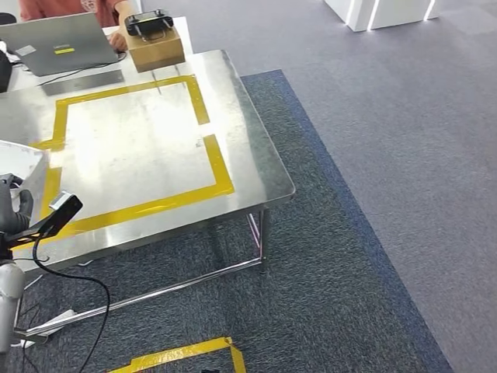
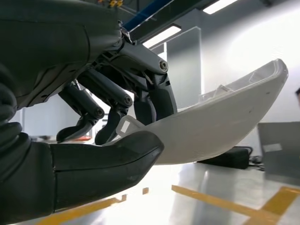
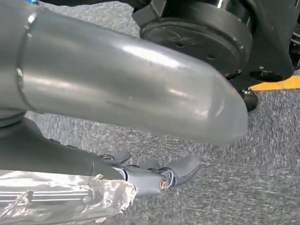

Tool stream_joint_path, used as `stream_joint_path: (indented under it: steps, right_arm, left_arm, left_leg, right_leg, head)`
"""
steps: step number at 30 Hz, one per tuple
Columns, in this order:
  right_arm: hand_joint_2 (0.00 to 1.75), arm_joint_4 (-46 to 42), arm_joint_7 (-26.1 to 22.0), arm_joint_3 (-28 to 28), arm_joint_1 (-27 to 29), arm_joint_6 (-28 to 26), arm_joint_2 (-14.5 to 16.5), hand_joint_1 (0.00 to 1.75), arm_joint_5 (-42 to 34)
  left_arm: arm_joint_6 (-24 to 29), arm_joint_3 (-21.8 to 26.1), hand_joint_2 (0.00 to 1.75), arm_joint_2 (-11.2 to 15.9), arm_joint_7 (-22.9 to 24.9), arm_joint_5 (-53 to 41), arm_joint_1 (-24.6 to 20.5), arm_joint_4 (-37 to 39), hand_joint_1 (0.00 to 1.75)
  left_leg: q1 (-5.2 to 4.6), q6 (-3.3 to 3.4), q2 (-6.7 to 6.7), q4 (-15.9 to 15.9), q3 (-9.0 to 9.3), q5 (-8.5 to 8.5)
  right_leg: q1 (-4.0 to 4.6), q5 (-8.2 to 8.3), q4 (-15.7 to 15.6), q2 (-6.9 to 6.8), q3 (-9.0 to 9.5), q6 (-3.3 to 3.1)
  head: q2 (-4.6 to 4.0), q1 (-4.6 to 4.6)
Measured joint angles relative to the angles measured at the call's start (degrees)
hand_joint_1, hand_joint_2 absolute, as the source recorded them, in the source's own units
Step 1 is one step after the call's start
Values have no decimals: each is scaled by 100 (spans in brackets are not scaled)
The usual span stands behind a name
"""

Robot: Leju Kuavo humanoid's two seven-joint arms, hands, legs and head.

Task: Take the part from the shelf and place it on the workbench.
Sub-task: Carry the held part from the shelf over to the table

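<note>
My left hand (image 2: 92,117) holds the part (image 2: 219,122), a white curved shell: the thumb lies under its near end and the dark fingers (image 2: 116,101) press on it from above. In the head view this hand (image 1: 12,210) is at 9 o'clock, at the near left edge of the bench (image 1: 258,167), and the part (image 1: 20,167) is over that corner, just beyond the hand. I cannot tell if it touches the steel top.

My right hand (image 3: 155,176) hangs over the grey carpet (image 3: 247,178). Its fingers lie nearly straight and a little apart, and they hold nothing.

On the bench a square of yellow tape (image 1: 217,167) marks the middle. Farther, at 11 o'clock, a box (image 1: 155,48) stands with a black controller (image 1: 149,22) on top. At 10 o'clock there is a grey laptop (image 1: 56,43), and a person's hand (image 1: 119,39) rests between the laptop and the box.
</note>
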Motion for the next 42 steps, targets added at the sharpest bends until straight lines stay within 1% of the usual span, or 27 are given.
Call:
stream_joint_path:
  steps: [1,2,3,4,5,6,7,8,9,10,11,12,13,14,15,16,17,18,19,20,21,24,27,30,34,42]
  right_arm:
    - [0,0,3,2,-1,0,0,0,-1]
    - [0,0,5,4,-2,0,0,0,-1]
    - [0,0,6,5,-3,0,0,0,-3]
    - [0,0,6,7,-3,0,0,0,-7]
    - [0,-2,6,8,-2,0,0,0,-11]
    - [0,-8,6,9,-3,0,0,0,-16]
    - [0,-16,6,10,-3,1,0,0,-20]
    - [0,-28,9,17,-5,3,0,0,-24]
    - [0,-44,13,28,-5,4,0,0,-34]
    - [0,-57,19,40,-4,5,0,0,-47]
    - [0,-69,26,53,1,5,0,0,-64]
    - [0,-78,33,62,12,4,0,0,-83]
    - [0,-80,38,67,27,-2,0,0,-99]
    - [0,-81,41,70,42,-10,0,0,-112]
    - [0,-81,41,73,55,-22,0,0,-121]
    - [0,-81,39,77,62,-36,0,0,-128]
    - [0,-81,37,80,66,-50,0,0,-133]
    - [0,-84,32,85,68,-63,0,0,-140]
    - [0,-88,28,90,67,-77,-1,0,-149]
    - [0,-94,27,95,66,-90,-1,0,-166]
    - [0,-102,31,99,67,-100,-1,0,-184]
    - [0,-116,63,105,76,-135,-2,0,-238]
    - [0,-124,118,120,84,-186,-2,0,-282]
    - [0,-127,163,147,85,-195,-2,0,-300]
    - [0,-127,171,174,87,-185,-2,0,-302]
    - [0,-142,180,191,90,-179,-2,0,-295]
  left_arm:
    - [-1,1,175,1,0,-1,7,1,175]
    - [-1,1,175,1,0,-1,6,1,175]
    - [-1,2,175,1,0,-2,-4,1,175]
    - [0,0,175,-1,0,-2,-16,0,175]
    - [1,-2,175,-3,0,-2,-22,-1,175]
    - [1,-3,175,-5,1,-2,-18,-1,175]
    - [1,-4,175,-6,3,-3,-6,-2,175]
    - [0,-2,175,-5,7,-6,11,-8,175]
    - [-1,1,175,-3,15,-11,23,-20,175]
    - [-2,3,175,-2,27,-17,25,-33,175]
    - [-6,4,175,-4,38,-23,22,-45,175]
    - [-10,3,175,-11,46,-28,20,-53,175]
    - [-14,1,175,-20,50,-32,25,-53,175]
    - [-17,-1,175,-28,49,-33,38,-53,175]
    - [-19,-2,175,-34,46,-34,51,-53,175]
    - [-19,-4,175,-36,44,-34,61,-53,175]
    - [-18,-5,175,-37,42,-34,66,-53,175]
    - [-16,-6,175,-37,39,-34,66,-53,175]
    - [-14,-7,175,-37,35,-34,65,-53,175]
    - [-11,-7,175,-35,27,-36,66,-53,175]
    - [-9,-8,175,-32,18,-38,67,-53,175]
    - [-11,-24,175,-28,-14,-57,77,-53,175]
    - [-18,-50,175,-27,-30,-97,73,-53,175]
    - [-36,-95,175,-21,-69,-153,69,-53,175]
    - [-48,-160,175,-12,-113,-192,61,-53,175]
    - [-57,-229,175,-2,-160,-229,51,-52,175]
  left_leg:
    - [9,-7,27,-175,94,144]
    - [13,-8,113,-538,297,352]
    - [-7,-5,274,-912,510,496]
    - [-29,16,415,-1215,677,589]
    - [-50,50,517,-1421,788,629]
    - [-73,88,540,-1471,805,603]
    - [-78,136,464,-1479,792,604]
    - [-73,178,382,-1481,785,607]
    - [-67,213,310,-1486,783,611]
    - [-56,250,244,-1491,782,619]
    - [-45,283,183,-1496,782,626]
    - [-47,308,125,-1496,777,626]
    - [-54,327,63,-1495,774,627]
    - [-63,338,-3,-1495,773,625]
    - [-73,341,-71,-1494,777,624]
    - [-83,343,-139,-1494,787,623]
    - [-92,344,-190,-1493,799,620]
    - [-98,344,-235,-1493,812,617]
    - [-114,337,-274,-1487,817,610]
    - [-122,322,-303,-1482,814,607]
    - [-128,315,-329,-1471,803,600]
    - [-115,312,-342,-1453,775,602]
    - [-98,294,-330,-1464,777,614]
    - [-91,256,-327,-1469,777,616]
    - [-89,232,-327,-1473,776,620]
    - [-93,226,-326,-1473,775,621]
  right_leg:
    - [0,-15,3,-76,15,12]
    - [0,-39,7,-159,42,35]
    - [12,-67,12,-230,70,65]
    - [32,-99,23,-292,90,96]
    - [54,-130,31,-361,118,127]
    - [75,-152,30,-424,139,153]
    - [82,-168,26,-494,162,172]
    - [72,-191,21,-527,182,203]
    - [57,-238,54,-449,175,234]
    - [41,-335,181,-304,122,261]
    - [28,-490,440,-115,-1,284]
    - [24,-679,823,57,-186,288]
    - [24,-859,1260,144,-412,283]
    - [27,-965,1620,183,-618,275]
    - [32,-956,1797,196,-746,259]
    - [37,-821,1732,207,-763,234]
    - [45,-590,1443,222,-669,198]
    - [57,-336,1025,252,-508,145]
    - [67,-154,626,282,-346,94]
    - [75,-49,334,302,-223,62]
    - [78,-11,169,313,-151,68]
    - [84,-5,108,318,-114,159]
    - [102,-2,123,338,-124,142]
    - [109,-11,141,342,-136,115]
    - [110,-14,149,343,-139,105]
    - [103,-13,149,343,-142,103]
  head:
    - [0,1]
    - [0,1]
    - [0,-1]
    - [0,-5]
    - [0,-2]
    - [0,-1]
    - [0,2]
    - [0,6]
    - [0,13]
    - [0,22]
    - [0,35]
    - [0,50]
    - [0,56]
    - [0,61]
    - [0,63]
    - [0,64]
    - [0,66]
    - [0,69]
    - [0,72]
    - [0,73]
    - [0,75]
    - [0,73]
    - [0,70]
    - [0,70]
    - [0,72]
    - [0,73]
